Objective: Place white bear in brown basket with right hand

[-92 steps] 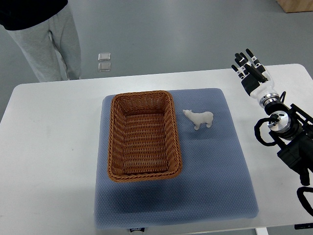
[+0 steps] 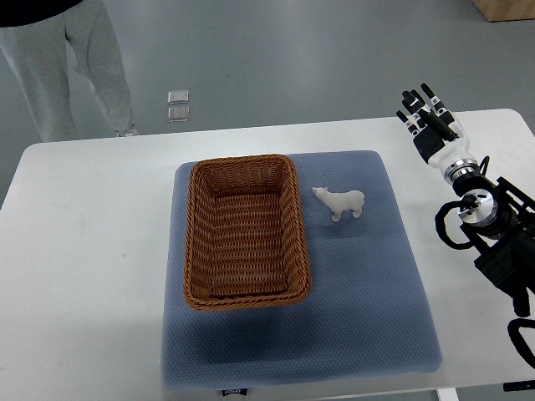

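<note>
On dimpled blue mat point(image 2: 359, 284), smooth white bear point(image 2: 341, 202) beside woven brown basket point(image 2: 245, 231); right hand point(image 2: 429, 121) fingers straight, empty.

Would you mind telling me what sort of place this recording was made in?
Probably a robotics lab or test room. A plain white table stands on a bare grey floor and carries a staged setup: a blue-grey mat with a brown wicker basket and a small white bear figurine, while a person in grey trousers stands nearby.

No text can be read; the mat's point(image 2: 368, 317) front-edge tag is too blurred
</note>
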`<control>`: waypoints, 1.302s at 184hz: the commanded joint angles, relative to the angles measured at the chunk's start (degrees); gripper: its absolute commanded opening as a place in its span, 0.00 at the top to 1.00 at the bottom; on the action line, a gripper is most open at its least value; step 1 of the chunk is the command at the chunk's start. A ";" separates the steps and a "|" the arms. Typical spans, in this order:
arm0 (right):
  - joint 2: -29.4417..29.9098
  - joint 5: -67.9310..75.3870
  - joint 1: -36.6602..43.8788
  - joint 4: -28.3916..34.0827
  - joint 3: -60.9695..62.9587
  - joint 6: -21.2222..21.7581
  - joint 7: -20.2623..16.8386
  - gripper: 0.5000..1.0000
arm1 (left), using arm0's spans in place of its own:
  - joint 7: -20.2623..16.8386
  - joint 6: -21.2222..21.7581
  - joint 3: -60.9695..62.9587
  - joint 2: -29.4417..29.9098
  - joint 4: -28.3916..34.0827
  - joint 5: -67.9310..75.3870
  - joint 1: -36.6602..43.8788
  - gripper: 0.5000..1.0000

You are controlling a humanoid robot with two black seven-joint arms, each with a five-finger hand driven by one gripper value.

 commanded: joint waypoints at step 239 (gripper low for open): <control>-0.35 0.18 0.61 1.32 0.09 -0.09 -0.01 0.15 | -0.04 0.01 0.07 0.00 -0.47 -0.09 0.00 0.00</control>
